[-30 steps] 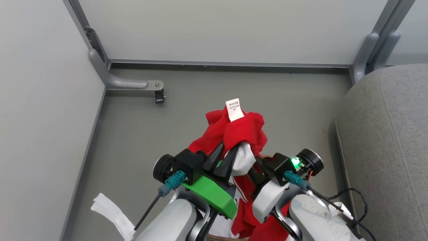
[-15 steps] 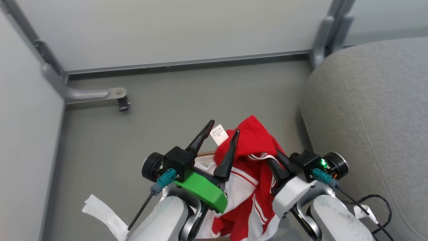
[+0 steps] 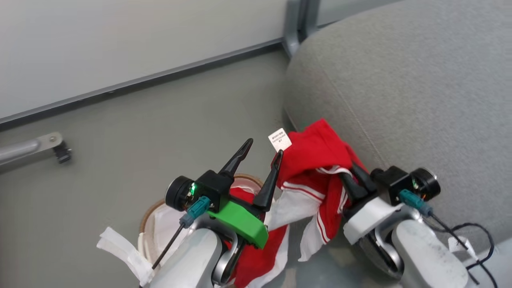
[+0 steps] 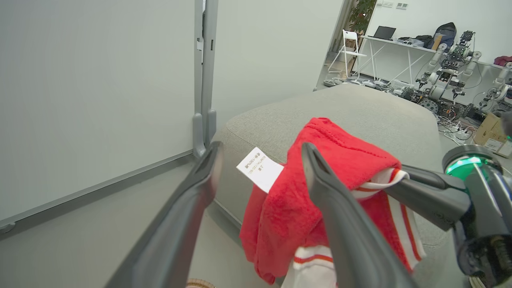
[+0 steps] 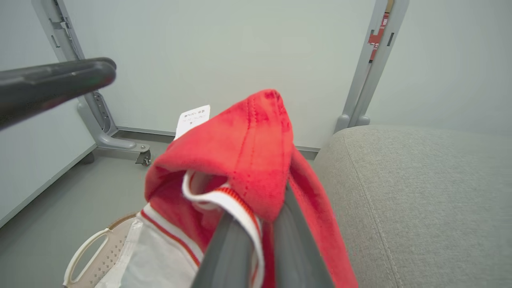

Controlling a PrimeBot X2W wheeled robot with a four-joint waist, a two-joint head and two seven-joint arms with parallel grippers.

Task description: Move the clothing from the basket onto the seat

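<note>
Floor [image 3: 120, 132] below: my right hand [image 3: 355, 176] pinches the clothing [image 3: 316, 156], left hand [image 3: 265, 147] open, empty; hanging weight could slip it loose.

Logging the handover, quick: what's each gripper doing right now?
Left gripper: open, holding nothing.
Right gripper: closed on the clothing.

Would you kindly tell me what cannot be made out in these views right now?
Print on the label: too small to read in the left wrist view.
Inside of the basket: head view, covered by the left claw and the hanging clothing.
Fingertips of the right claw: head view, buried in the clothing.
</note>
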